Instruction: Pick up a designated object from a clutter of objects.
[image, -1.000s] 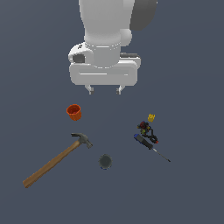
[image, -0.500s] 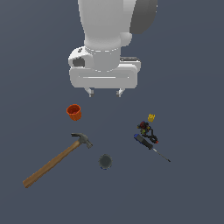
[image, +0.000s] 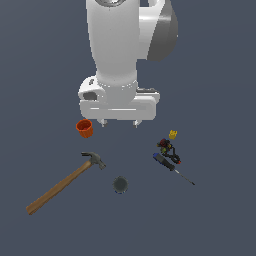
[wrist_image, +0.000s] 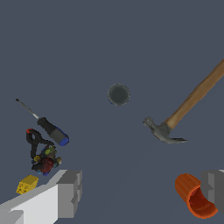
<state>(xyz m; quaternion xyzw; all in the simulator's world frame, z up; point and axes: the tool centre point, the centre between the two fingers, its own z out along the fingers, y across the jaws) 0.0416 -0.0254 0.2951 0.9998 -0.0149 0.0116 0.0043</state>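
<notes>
Gripper (image: 119, 123) wide open, holding nothing, well above the floor. Grey cup (image: 120, 184) sits alone btwn hammer (image: 64, 182) & screwdriver (image: 171, 167); orange cup (image: 84, 128) stands upright near one finger (wrist_image: 214, 187).

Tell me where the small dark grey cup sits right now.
In the exterior view the dark grey cup sits low, near the middle, apart, between the hammer head and the screwdriver.

No real room is showing, just a simulator scene: a flat, featureless dark grey-blue ground (image: 220, 70) is filling both views, with smoothly rendered objects like a hammer (image: 62, 183) and orange cup (image: 84, 128) lying on it.
</notes>
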